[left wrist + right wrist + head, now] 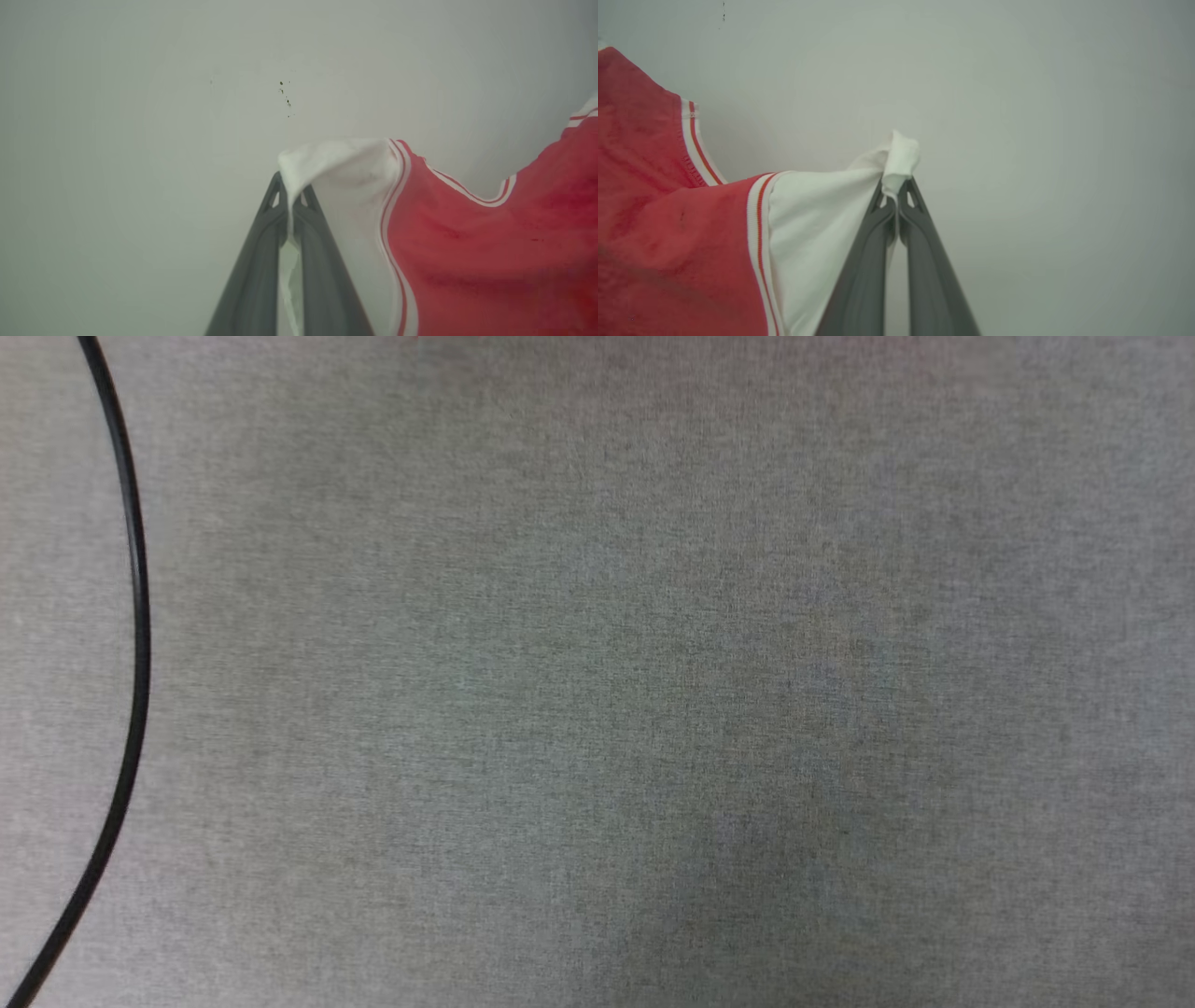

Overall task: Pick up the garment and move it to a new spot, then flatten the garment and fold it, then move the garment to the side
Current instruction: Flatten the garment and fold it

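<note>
Left gripper (290,189): fingers pressed together, pinched white sleeve edge of garment (467,252) at tips. Red body spread right of fingers. Right gripper (896,189): fingers clamped on other white sleeve, cloth bunched over tips. Red body lay left of fingers. Pale plain surface (140,140) beyond fingertips.
</note>
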